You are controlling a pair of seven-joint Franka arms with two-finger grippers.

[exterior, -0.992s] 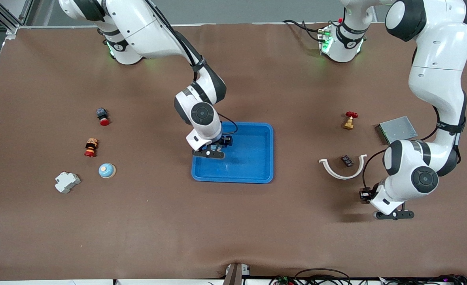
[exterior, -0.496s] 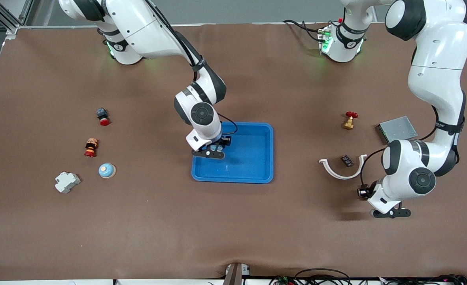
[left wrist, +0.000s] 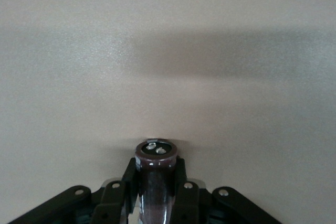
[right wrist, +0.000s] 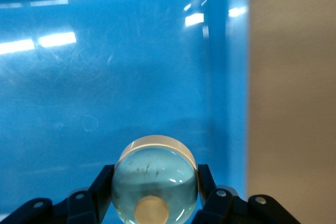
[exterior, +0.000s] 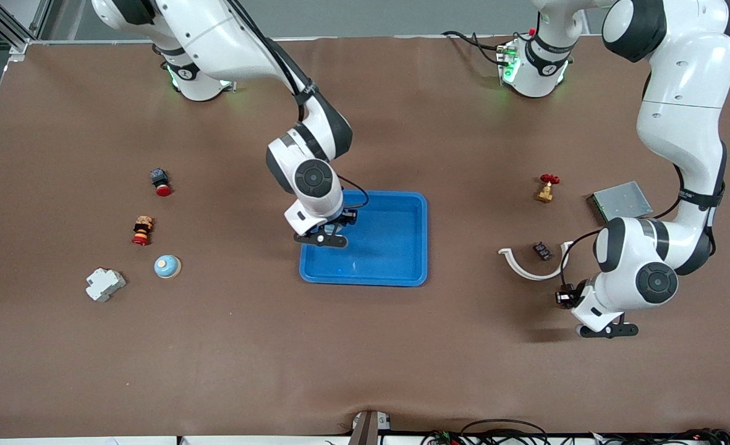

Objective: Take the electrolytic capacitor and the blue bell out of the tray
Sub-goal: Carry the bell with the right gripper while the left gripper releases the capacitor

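Right wrist view: right end effector (right wrist: pixel 152 203) clenched on blue bell (right wrist: pixel 154 181) over tray (right wrist: pixel 223 77); dome smooth, likely slippery, best gripped across rim. Left end effector (left wrist: pixel 155 192) grasping electrolytic capacitor (left wrist: pixel 155 182) over bench (left wrist: pixel 168 51); light, rigid.

I see the right gripper (exterior: pixel 322 238) is a bit higher over the tray (exterior: pixel 395 279) than a second ago, and it has slid a little toward the right arm's end. Its fingers are now squeezed on the blue bell (right wrist: pixel 154 182), which has come up off the tray floor with it. The left gripper (exterior: pixel 606 329) has drifted a little toward the middle of the table, carrying the capacitor (left wrist: pixel 155 182) along.
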